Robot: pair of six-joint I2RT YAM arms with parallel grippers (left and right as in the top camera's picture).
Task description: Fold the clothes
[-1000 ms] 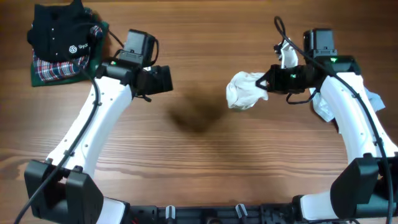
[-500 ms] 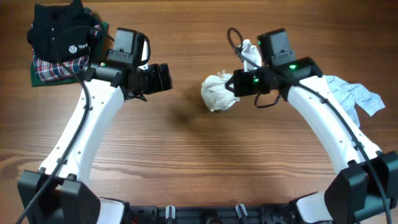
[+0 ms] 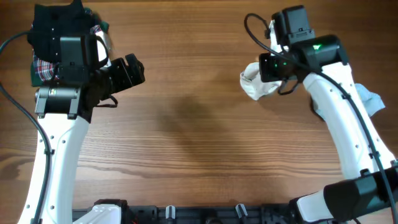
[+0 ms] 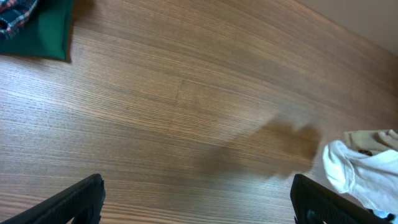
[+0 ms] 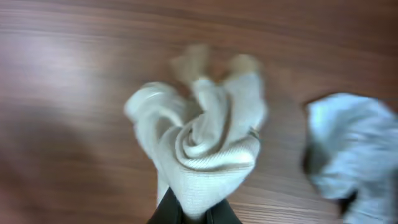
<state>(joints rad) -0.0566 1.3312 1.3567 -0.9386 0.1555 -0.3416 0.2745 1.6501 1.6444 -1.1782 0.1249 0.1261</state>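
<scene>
The right pincer (image 3: 268, 73) is pinching the white cloth (image 3: 258, 84), its jaws pressed together on a fold of the fabric. In the right wrist view the dark fingertips (image 5: 211, 214) are showing at the 6 o'clock edge, and the white cloth (image 5: 199, 149) is bunching out from them toward 12 o'clock in a loose, twisted knot. That view is blurring, but the bundle is hanging clear of the wood.

From overhead the cloth is held up at about 2 o'clock over the table (image 3: 199, 155), and it is hanging off the pincer's 7 o'clock side, right against the jaws. A pale blue shirt (image 3: 367, 99) is lying crumpled at 3 o'clock, partly hiding behind the right arm and apart from the white cloth; at the right wrist it is appearing at 3 o'clock of the bundle (image 5: 351, 143).

The left pincer (image 3: 130, 71) is hovering at about 10 o'clock over bare wood, with its jaws spread wide and gripping nothing. Its two fingertips (image 4: 81, 199) are showing at opposite lower corners of the left wrist view, and the white cloth (image 4: 360, 171) is lying well off at 4 o'clock from there.

A stack of clothes (image 3: 56, 37), black on top of plaid and green, is resting at 10 o'clock, just behind the left arm.
</scene>
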